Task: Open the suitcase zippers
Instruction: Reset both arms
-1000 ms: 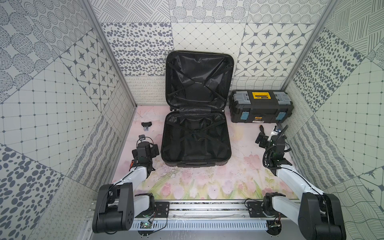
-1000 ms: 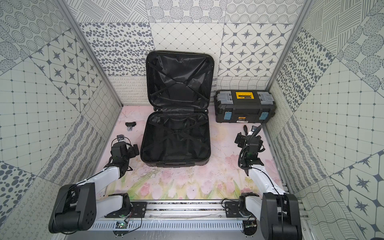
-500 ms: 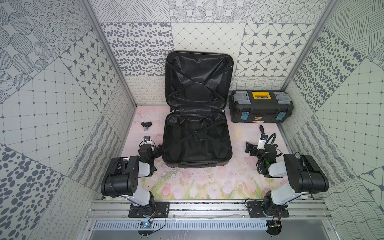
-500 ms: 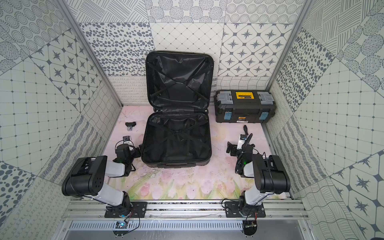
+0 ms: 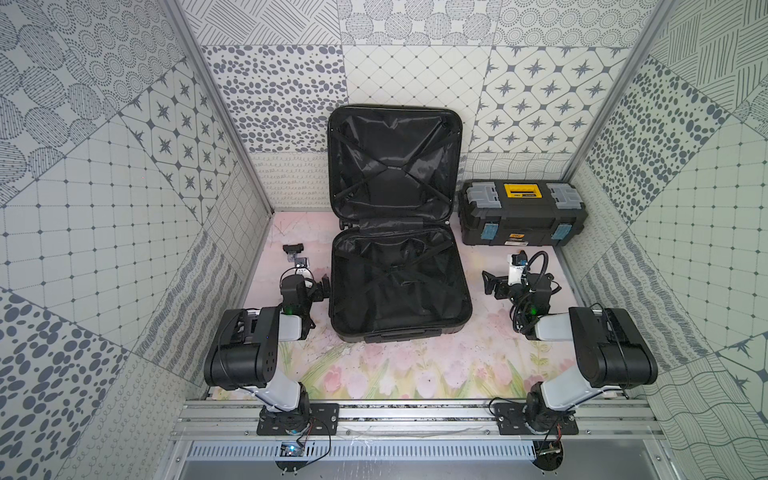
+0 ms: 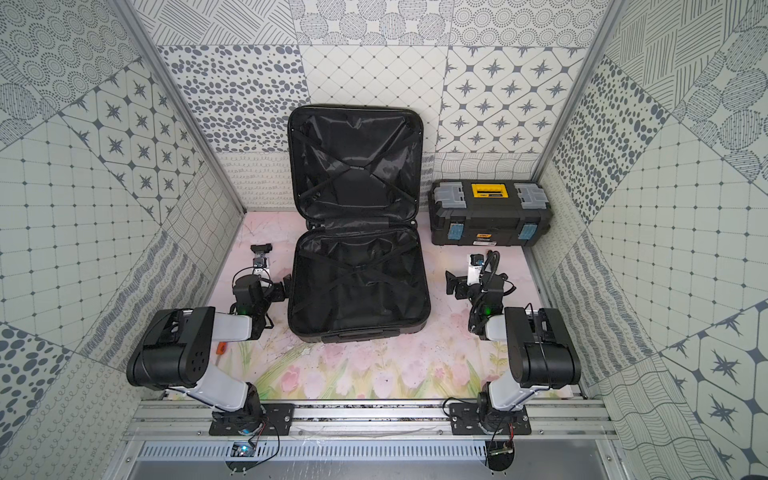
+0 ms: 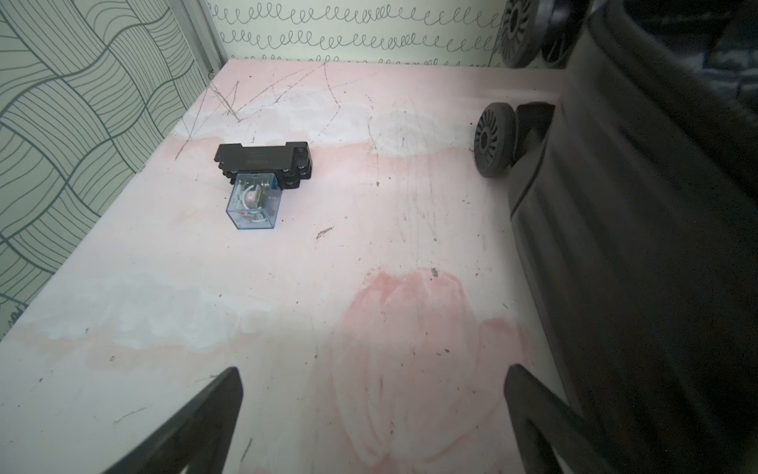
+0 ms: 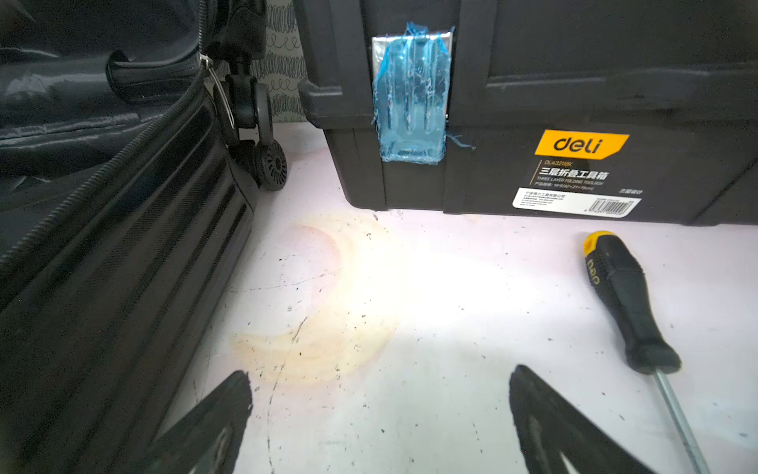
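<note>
The black suitcase (image 5: 399,291) lies open in both top views, its lid (image 6: 353,166) propped against the back wall and its base flat on the mat. Its ribbed side fills an edge of each wrist view (image 7: 635,246) (image 8: 102,266). The zippers' track (image 8: 123,151) runs unfastened along the base rim, with a silver pull loop (image 8: 223,98) near a caster wheel (image 8: 270,164). My left gripper (image 5: 307,286) (image 7: 374,369) is open and empty, low beside the suitcase's left side. On the right side, my right gripper (image 5: 513,286) (image 8: 380,371) is also open and empty over bare mat.
A black toolbox (image 5: 521,216) (image 8: 533,102) with a yellow and grey lid stands at the back right. A black-and-yellow screwdriver (image 8: 623,295) lies by my right gripper. A relay on a black base (image 7: 258,180) (image 5: 293,249) sits ahead of my left gripper. An orange-handled tool (image 6: 222,348) lies under the left arm.
Both arms have folded up, their elbows rising over the front rail. The right gripper has shifted a little toward the suitcase. Both grippers have stayed open.
</note>
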`<state>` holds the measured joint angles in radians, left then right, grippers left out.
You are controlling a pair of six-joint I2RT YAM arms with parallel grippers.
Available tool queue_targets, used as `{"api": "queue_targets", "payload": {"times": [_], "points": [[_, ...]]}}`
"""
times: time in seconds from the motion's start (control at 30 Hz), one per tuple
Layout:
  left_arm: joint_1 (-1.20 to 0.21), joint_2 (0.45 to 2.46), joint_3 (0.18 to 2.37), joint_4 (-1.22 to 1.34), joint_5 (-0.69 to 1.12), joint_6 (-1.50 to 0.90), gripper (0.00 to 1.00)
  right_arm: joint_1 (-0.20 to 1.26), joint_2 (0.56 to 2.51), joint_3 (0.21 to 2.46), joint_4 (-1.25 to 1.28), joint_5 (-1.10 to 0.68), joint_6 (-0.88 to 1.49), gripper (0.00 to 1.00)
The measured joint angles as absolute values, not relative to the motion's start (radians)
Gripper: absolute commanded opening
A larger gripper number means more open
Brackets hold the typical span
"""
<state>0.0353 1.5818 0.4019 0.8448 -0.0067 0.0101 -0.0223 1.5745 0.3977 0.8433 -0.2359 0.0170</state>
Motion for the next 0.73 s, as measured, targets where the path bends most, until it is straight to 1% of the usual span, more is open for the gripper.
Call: {"api": "queue_targets", "payload": {"times": [0.73], "points": [[0.02,1.583,0.403,0.844,0.02,0.015,0.99,-0.022,1.575,0.398,0.833,-0.236,0.014,0.99]]}}
